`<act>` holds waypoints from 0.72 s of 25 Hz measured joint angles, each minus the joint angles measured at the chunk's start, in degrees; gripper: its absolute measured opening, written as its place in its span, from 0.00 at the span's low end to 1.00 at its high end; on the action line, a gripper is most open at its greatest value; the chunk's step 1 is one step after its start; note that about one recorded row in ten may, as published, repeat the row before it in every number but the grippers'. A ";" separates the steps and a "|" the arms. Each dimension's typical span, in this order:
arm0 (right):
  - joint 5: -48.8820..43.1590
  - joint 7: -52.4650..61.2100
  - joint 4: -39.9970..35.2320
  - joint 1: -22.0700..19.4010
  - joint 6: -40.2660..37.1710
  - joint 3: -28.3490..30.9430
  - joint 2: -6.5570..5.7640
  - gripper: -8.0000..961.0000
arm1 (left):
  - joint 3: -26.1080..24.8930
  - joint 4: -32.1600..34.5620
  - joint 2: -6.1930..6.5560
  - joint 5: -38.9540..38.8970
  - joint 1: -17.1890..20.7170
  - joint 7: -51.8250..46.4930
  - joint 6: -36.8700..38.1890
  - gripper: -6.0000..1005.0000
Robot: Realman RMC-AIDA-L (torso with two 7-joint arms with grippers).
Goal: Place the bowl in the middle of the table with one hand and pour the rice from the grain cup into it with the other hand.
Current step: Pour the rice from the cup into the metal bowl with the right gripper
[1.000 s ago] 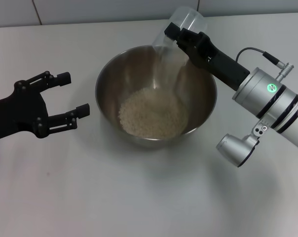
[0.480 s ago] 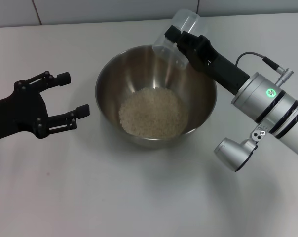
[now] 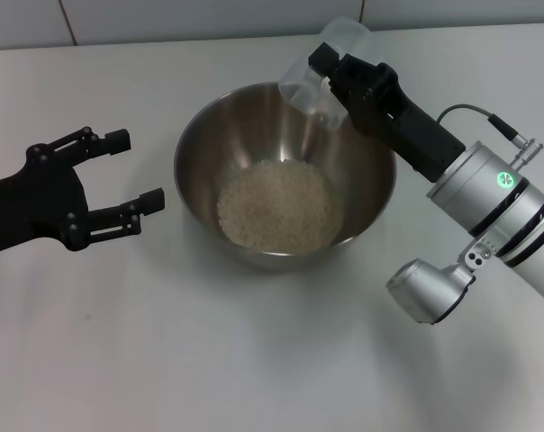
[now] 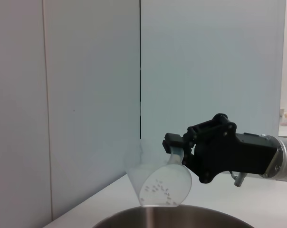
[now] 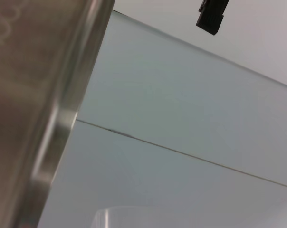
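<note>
Holding the small clear plastic grain cup [image 3: 330,63] tipped over the far rim of the large stainless-steel bowl [image 3: 209,135] mid-worktop [image 3: 254,360], pale rice [image 3: 279,205] heaped inside: right gripper [image 3: 324,72] clamped. Left gripper [image 3: 132,171] wide, idle beside. Risk: clinging grains spilling outside if swung away tilted.

No readable text, brand, label or number in any view. Only sign-like mark: a small round green-lit indicator with an unreadable pale symbol on the silver cylindrical arm segment [image 3: 501,194] of the right arm, head view. The large round stainless-steel mixing bowl [image 3: 200,135], the small clear plastic cup [image 3: 319,74] and the plain white bench [image 3: 254,360] carry no markings that can be made out.
</note>
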 joint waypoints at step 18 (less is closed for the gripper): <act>7.15 29.89 4.49 -5.77 -0.47 1.19 0.27 0.02 | -0.09 -0.80 -0.08 -2.12 0.09 2.42 1.25 0.86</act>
